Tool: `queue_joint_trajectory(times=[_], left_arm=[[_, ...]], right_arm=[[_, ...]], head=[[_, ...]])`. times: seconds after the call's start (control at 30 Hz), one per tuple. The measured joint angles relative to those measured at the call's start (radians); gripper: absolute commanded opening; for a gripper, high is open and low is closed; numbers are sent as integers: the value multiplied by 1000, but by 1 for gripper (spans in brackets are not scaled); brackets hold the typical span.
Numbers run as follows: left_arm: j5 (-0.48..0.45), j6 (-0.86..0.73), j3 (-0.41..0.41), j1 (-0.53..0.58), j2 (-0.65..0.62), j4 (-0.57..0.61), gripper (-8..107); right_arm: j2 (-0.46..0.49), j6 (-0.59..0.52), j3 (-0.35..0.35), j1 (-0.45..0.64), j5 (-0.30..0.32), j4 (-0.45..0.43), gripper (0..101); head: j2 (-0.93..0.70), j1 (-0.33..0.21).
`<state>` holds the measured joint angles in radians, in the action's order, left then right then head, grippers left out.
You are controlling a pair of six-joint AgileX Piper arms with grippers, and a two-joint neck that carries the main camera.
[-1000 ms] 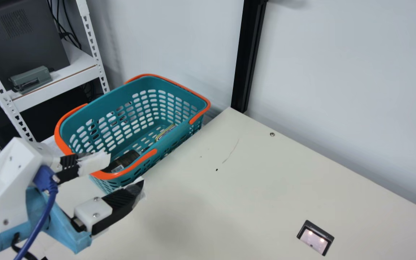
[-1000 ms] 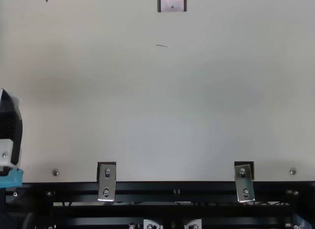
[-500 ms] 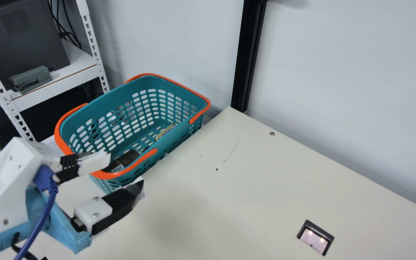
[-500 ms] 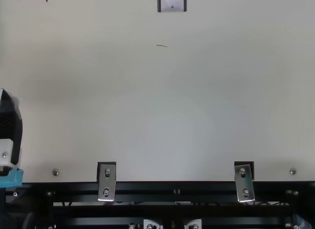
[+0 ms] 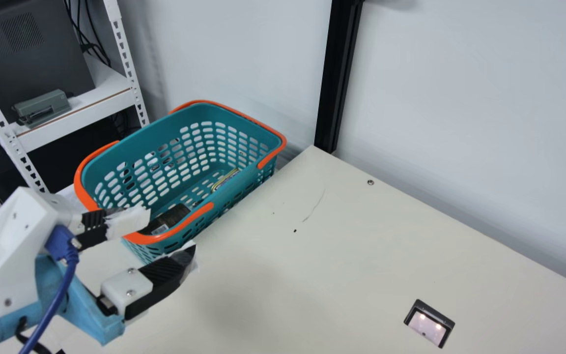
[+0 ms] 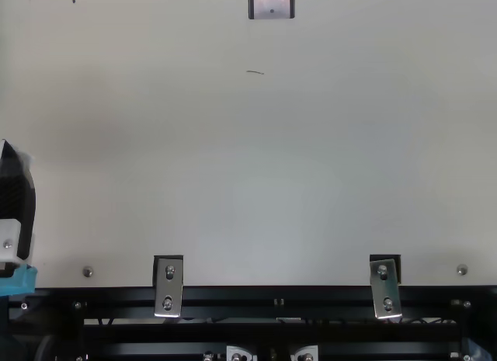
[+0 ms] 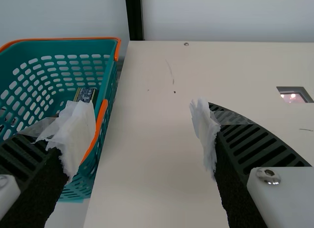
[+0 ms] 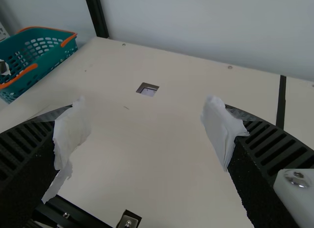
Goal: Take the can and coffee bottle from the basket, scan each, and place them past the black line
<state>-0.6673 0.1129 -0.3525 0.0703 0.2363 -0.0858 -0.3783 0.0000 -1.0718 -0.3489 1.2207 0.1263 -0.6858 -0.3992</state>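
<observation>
Shows teal in a slotted grid pattern on basket (image 5: 157,132), orange on handles (image 5: 192,218). Reads plain cream on table (image 5: 312,265), solid black on line (image 8: 281,103), black around pinkish on scanner (image 5: 425,329), blue on cable (image 5: 57,300).

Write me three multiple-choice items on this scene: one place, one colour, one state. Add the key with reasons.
1. Where is the basket?
A) On the shelf
B) Beside the table
C) Past the black line

2. What colour are its handles?
A) Orange
B) White
C) Yellow

3. How is the left pincer?
A) Shut on a can
B) Shut and empty
C) Open and empty

Key:
1: B, the main view shows it along the table's left edge.
2: A, they stand out orange against the teal walls.
3: C, its tips stand wide apart in the left wrist view, with nothing held between them.
</observation>
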Motion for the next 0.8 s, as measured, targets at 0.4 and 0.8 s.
queue_joint_trajectory(times=[0.4,0.8], left_arm=[[-3,29,-34,-23,30,5,90],[30,182,-264,-124,261,-128,90]], right_arm=[[0,0,0,0,0,-1,101],[0,0,0,0,0,-1,101]], head=[[0,0],[0,0]])
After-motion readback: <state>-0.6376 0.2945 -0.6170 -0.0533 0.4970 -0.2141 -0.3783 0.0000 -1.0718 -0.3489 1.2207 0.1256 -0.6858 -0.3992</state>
